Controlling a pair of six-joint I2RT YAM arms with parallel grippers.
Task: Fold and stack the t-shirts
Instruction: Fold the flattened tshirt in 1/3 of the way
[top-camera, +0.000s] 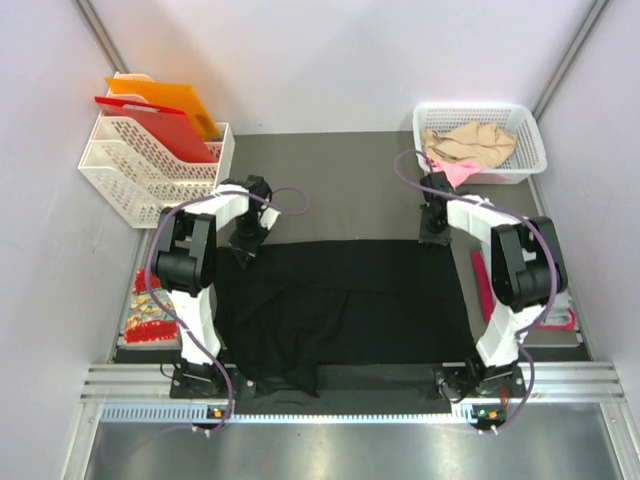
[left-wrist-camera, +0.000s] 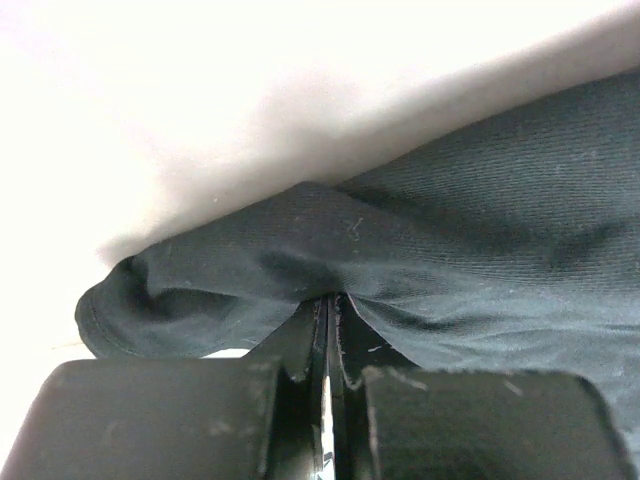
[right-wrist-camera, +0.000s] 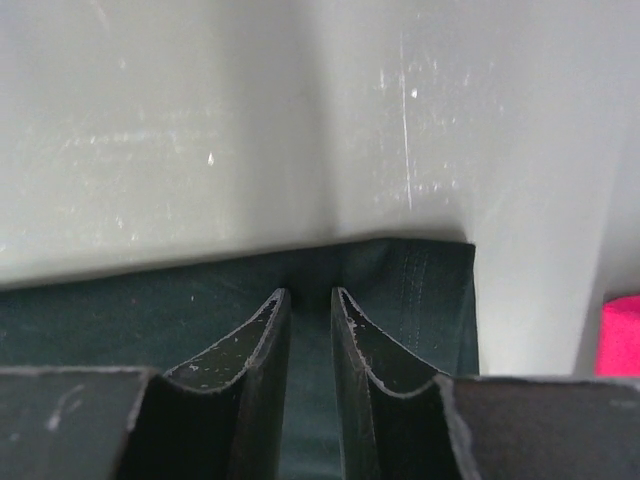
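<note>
The large black t-shirt (top-camera: 340, 300) lies spread across the table, its near left part rumpled and hanging over the front edge. My left gripper (top-camera: 243, 252) is at its far left corner, and in the left wrist view it (left-wrist-camera: 330, 300) is shut on a pinched fold of the black cloth (left-wrist-camera: 480, 230). My right gripper (top-camera: 432, 238) is at the far right corner. In the right wrist view it (right-wrist-camera: 308, 296) has its jaws a little apart, tips down on the flat black cloth (right-wrist-camera: 420, 290) near its hem. No daisy print shows.
A white basket (top-camera: 530, 125) at the back right holds a beige shirt (top-camera: 470, 143) and a pink one (top-camera: 455, 172). A magenta-pink shirt (top-camera: 483, 285) lies by the right arm. A white rack (top-camera: 150, 170) with red and orange folders stands back left. A red patterned card (top-camera: 150, 310) lies left.
</note>
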